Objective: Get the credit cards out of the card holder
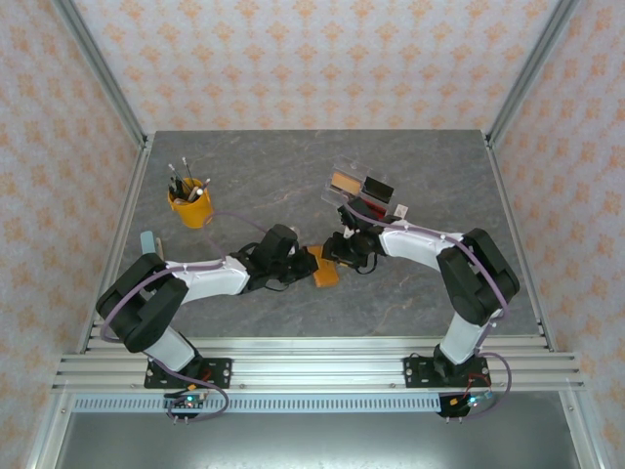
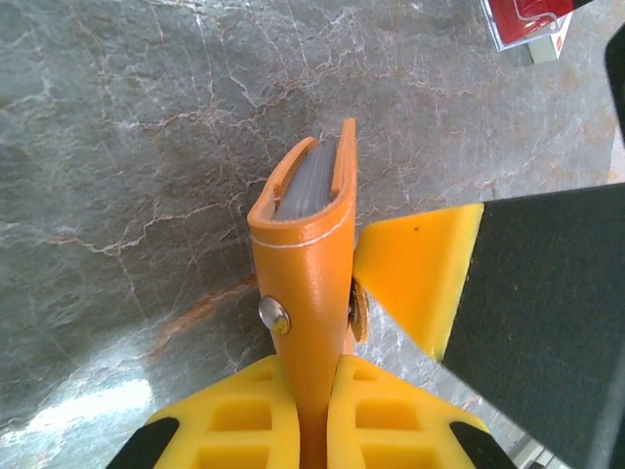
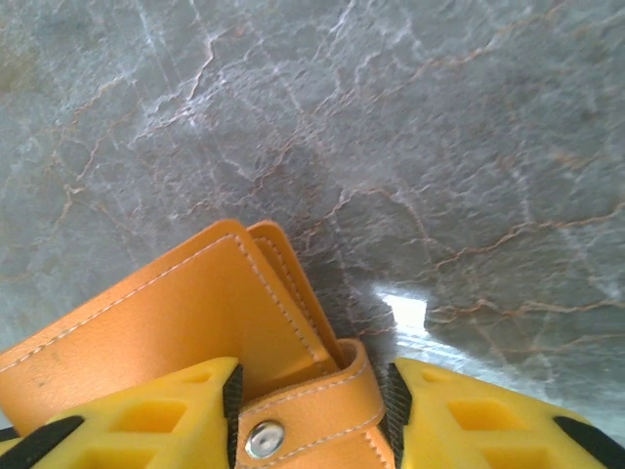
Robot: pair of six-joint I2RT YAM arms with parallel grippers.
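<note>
Walls (image 1: pixel 293 59) in peach patterned wallpaper close three sides. Silver metal frame posts (image 1: pixel 98 68) rise at the back corners. The grey veined stone-look table (image 1: pixel 244 166) is glossy, with glare patches in both wrist views. The white-and-black left arm (image 1: pixel 210 280) and right arm (image 1: pixel 430 244) reach in from the near edge and meet mid-table.

Back right of centre is a clear plastic tray (image 1: pixel 341 165) with tan, black and red pieces. In the left wrist view its red piece (image 2: pixel 527 15) is cut off by the frame edge. Back left is a round yellow cup (image 1: pixel 191 213) of pens.

A small flat orange stitched card holder (image 1: pixel 325 275) is mid-table between the two pincers. They cover much of it from above, so its outline is hard to read there. In the left wrist view the card holder (image 2: pixel 308 254) stands on edge, long axis running away from the camera. Its open slot points away, with pale grey layers inside and a silver snap stud (image 2: pixel 274 315) on its left face.

The left pincer (image 2: pixel 314 386) is pressed onto the holder's near end, pinching it. The right pincer (image 3: pixel 312 381) has its yellow fingers either side of the orange tab clasp (image 3: pixel 312 420), pads at its edges. I cannot tell if the tab is truly pinched or just bracketed. The holder's folded body extends up-left from the tab.
</note>
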